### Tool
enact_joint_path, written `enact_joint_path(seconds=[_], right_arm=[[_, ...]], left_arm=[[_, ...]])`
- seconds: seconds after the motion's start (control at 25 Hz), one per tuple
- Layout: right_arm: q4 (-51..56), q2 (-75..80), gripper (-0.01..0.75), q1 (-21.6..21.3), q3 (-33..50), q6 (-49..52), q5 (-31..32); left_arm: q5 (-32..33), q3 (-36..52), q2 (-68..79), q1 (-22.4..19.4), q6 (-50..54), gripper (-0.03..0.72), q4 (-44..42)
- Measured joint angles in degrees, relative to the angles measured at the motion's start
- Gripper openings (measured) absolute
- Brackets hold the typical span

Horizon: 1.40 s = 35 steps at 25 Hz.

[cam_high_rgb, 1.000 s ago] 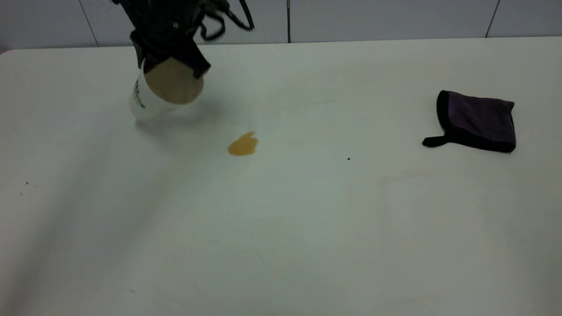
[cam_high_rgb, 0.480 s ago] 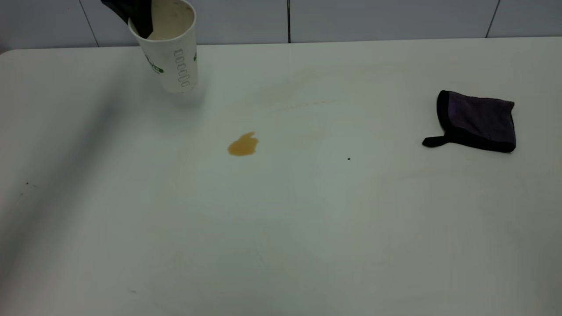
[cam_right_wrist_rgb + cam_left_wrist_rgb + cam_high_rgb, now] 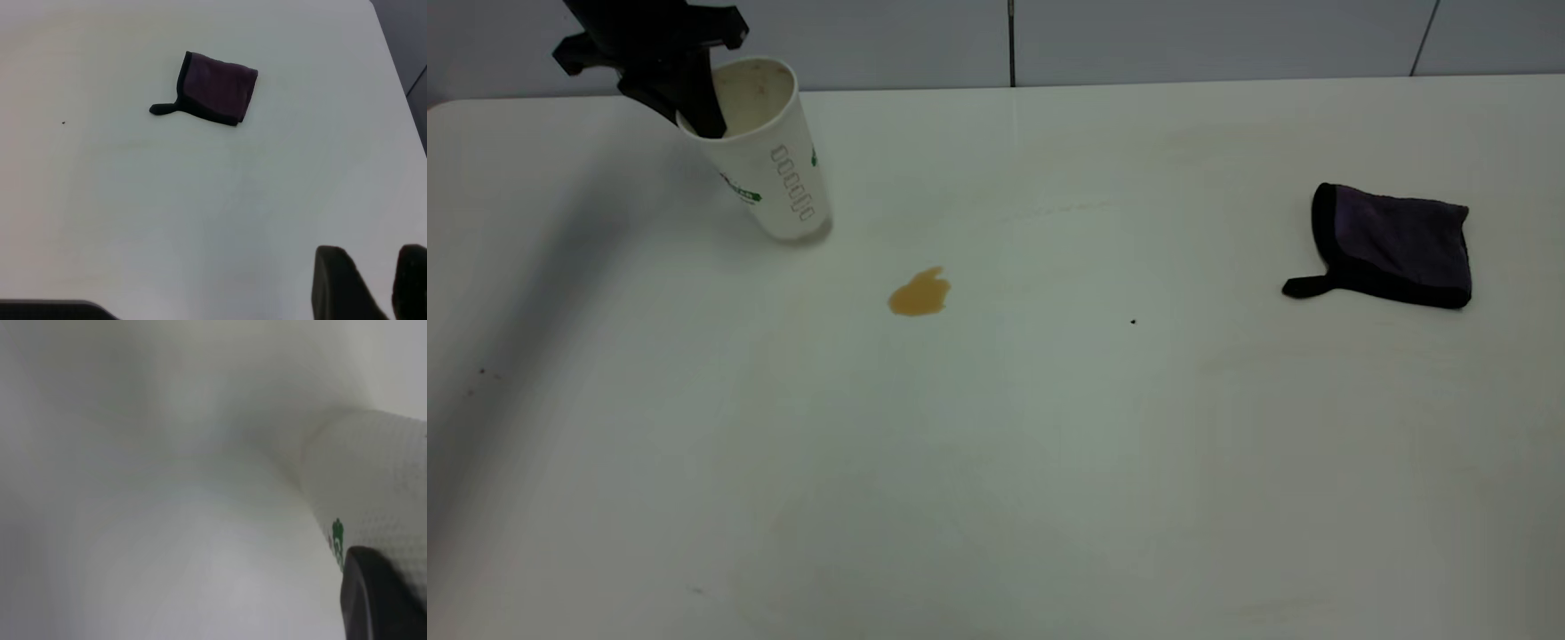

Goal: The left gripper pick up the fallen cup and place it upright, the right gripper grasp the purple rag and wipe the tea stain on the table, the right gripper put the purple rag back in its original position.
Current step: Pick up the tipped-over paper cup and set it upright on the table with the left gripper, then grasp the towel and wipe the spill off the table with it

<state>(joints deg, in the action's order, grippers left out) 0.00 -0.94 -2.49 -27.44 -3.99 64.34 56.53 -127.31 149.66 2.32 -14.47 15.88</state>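
The left tool (image 3: 694, 111) is pinching the rim of the cup (image 3: 769, 151) at the far left of the bench (image 3: 996, 444), one finger reaching down inside the mouth and the other outside the wall, closed on that thin paper edge. Gripping at the rim is letting the cup hang mouth-up, so its base can be set down flat; the base appears to be touching the bench, though the cup is leaning slightly. It is a tall white paper cup with green printing and a tea-tinted inside. The tea stain (image 3: 919, 293) is sitting just beside it toward the middle, amber and irregular. The purple rag (image 3: 1394, 244) is lying well apart on the right, untouched. The right tool (image 3: 370, 283) is hovering away from the rag, fingers parted and empty.
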Motion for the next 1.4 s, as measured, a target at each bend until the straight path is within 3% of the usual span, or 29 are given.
enact_joint_path(seconds=[0.16, 0.28, 0.56, 0.64, 0.8, 0.96, 1.24, 1.4], right_arm=[[0.0, 0.0, 0.238, 0.0, 0.0, 0.0, 0.0], [0.0, 0.0, 0.238, 0.0, 0.0, 0.0, 0.0], [0.0, 0.0, 0.238, 0.0, 0.0, 0.0, 0.0], [0.0, 0.0, 0.238, 0.0, 0.0, 0.0, 0.0], [0.0, 0.0, 0.238, 0.0, 0.0, 0.0, 0.0], [0.0, 0.0, 0.238, 0.0, 0.0, 0.0, 0.0], [0.0, 0.0, 0.238, 0.0, 0.0, 0.0, 0.0], [0.0, 0.0, 0.238, 0.0, 0.0, 0.0, 0.0]], left_arm=[[-1.0, 0.0, 0.8, -0.1, 0.0, 0.025, 1.4], [-1.4, 0.0, 0.8, -0.2, 0.0, 0.119, 2.3], [-0.1, -2.2, 0.8, -0.2, 0.0, 0.560, 2.4], [2.4, -4.9, 0.5, -0.2, 0.0, 0.642, 2.4], [10.1, -12.1, -1.6, -0.2, 0.0, 0.653, 1.8], [10.2, -18.8, -5.4, -0.3, 0.4, 0.625, 0.1], [10.2, -19.2, -15.6, -0.3, 2.6, 0.589, -0.1], [10.2, -11.6, -23.0, -0.3, 4.2, 0.589, -0.8]])
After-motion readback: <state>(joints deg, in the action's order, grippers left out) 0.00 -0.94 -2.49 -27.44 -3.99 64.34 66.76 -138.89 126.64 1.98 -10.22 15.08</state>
